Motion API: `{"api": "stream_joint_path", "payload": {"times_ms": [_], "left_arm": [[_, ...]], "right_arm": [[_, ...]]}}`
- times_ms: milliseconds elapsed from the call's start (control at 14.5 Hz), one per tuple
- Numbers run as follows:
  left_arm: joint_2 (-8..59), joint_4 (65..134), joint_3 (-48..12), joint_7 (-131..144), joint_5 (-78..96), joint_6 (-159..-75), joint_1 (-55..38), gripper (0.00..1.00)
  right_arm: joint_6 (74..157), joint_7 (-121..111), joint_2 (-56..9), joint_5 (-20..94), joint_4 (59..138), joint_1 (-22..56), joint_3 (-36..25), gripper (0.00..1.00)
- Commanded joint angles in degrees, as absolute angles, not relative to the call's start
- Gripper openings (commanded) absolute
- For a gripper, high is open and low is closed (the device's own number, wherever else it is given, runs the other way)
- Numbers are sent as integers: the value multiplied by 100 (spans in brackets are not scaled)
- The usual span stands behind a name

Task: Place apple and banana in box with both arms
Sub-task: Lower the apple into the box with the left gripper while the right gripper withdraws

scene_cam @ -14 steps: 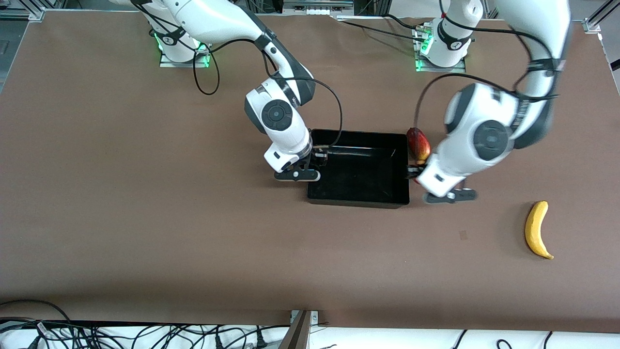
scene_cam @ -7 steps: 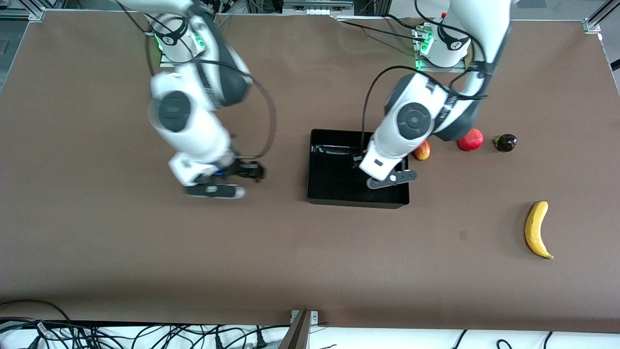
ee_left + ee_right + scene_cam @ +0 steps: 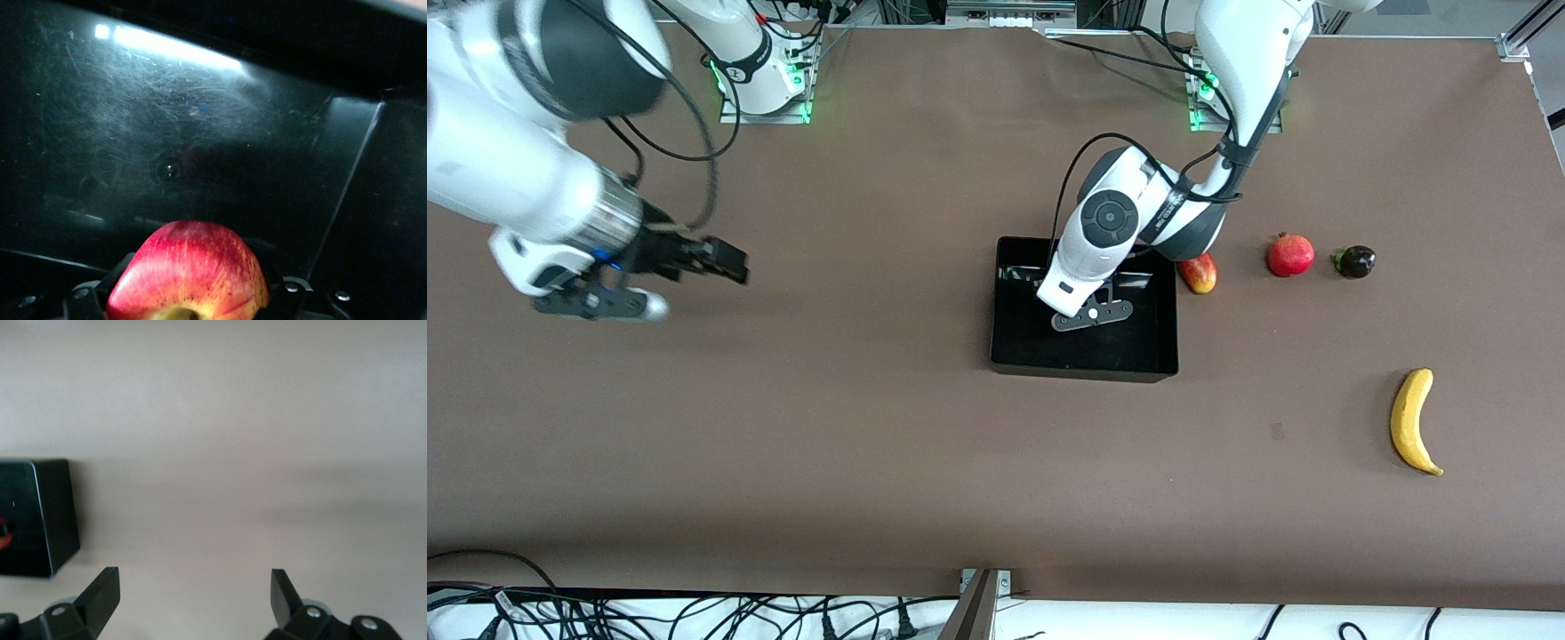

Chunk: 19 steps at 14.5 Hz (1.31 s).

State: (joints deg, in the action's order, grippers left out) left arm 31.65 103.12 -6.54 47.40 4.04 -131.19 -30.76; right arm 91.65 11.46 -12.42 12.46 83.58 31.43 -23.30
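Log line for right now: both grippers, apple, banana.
left gripper: shut on apple, over box | right gripper: open, empty, over bare table toward right arm's end | banana: on table, outside box

A brown table [image 3: 871,444] fills the view, with what seem tangled black cables [image 3: 649,613] along its near edge.

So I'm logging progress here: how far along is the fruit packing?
Nothing sits in the box yet. In hand: the left claw holds the apple over the box's glossy floor, not yet released. The right claw is open and empty over bare table at its arm's end. Left: the banana, untouched on the table.
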Motion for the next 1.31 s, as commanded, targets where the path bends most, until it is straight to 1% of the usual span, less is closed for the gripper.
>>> {"api": "stream_joint_path", "payload": {"times_ms": [0,138,207,276,414,621,690,759,828,966,1034,1172,1241], "left_arm": [[3260,10406,-755,5053,1,-13368,-3076,0],[3349,10476,-765,5098,-105,-13500,-3076,0],[3366,10485,-765,5106,-132,-13509,-3067,0],[3392,10485,-773,5124,-219,-13526,-3067,0],[3480,10485,-808,5246,-281,-13701,-3067,0],[3603,10485,-852,5369,-500,-13798,-3032,0],[3656,10485,-861,5448,-553,-13842,-3024,0],[3700,10468,-861,5467,-641,-13860,-3023,7],[3718,10476,-870,5475,-703,-13921,-3015,32],[3753,10468,-896,5484,-712,-13922,-3006,74],[3753,10450,-896,5537,-712,-13913,-3006,100],[3683,10407,-966,5730,-712,-13773,-2962,100],[3578,10354,-1010,5748,-712,-13546,-2875,100]], "right_arm": [[9009,853,-433,1249,9085,3147,-2627,100],[8991,635,-28,1091,9403,2797,-2514,100],[8956,450,95,916,9430,2517,-2270,100],[8886,266,158,844,9465,2053,-1963,100],[8789,-139,193,722,9466,1226,-1339,100],[8850,-413,158,335,9466,425,-627,100],[8877,-413,141,317,9440,361,-537,100],[8947,-413,123,247,9413,369,-527,100],[9008,-404,106,133,9387,387,-501,100],[9035,-352,53,53,9326,422,-483,100],[9026,-343,-17,70,9212,448,-483,100],[9017,-343,-70,62,9062,457,-475,100],[8991,-360,-70,79,9009,466,-475,100]]}}
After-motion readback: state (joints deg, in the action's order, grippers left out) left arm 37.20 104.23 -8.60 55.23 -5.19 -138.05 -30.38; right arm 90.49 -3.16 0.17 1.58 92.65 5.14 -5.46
